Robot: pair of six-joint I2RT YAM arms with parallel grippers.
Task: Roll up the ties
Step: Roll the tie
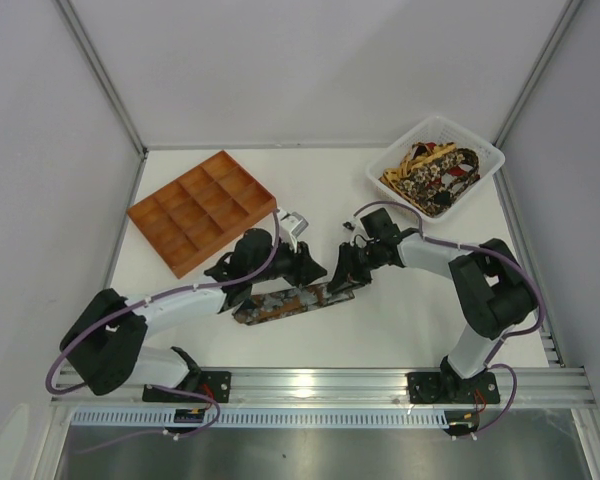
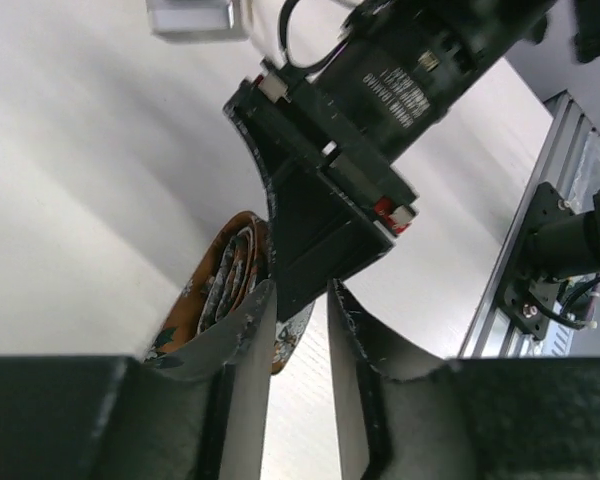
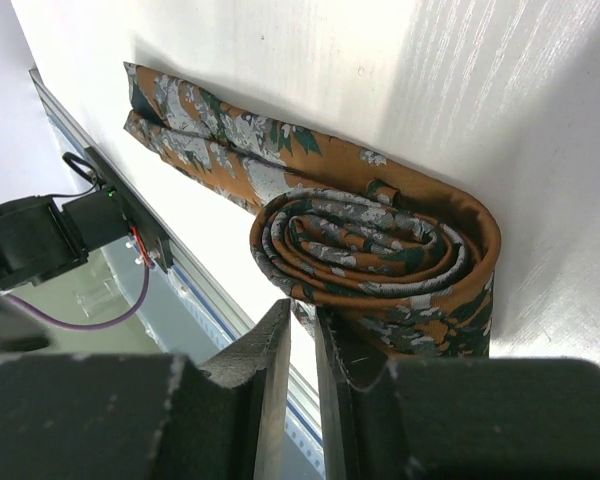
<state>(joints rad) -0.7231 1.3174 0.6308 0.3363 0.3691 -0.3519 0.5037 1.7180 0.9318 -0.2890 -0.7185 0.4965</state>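
Tie (image 1: 290, 300) lies on the table (image 1: 400, 320) near centre, right end coiled (the rest runs flat to the left). Right gripper (image 3: 302, 315) sits at the coil's rim with fingers almost together; I cannot tell if fabric is pinched. Left gripper (image 2: 302, 290) is slightly parted, holding nothing, beside the coil.

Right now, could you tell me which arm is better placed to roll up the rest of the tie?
Probably the right. The right pincer sits at the coiled end of the tie, whose unrolled length stretches away from it. The left pincer is open, beside the coil.
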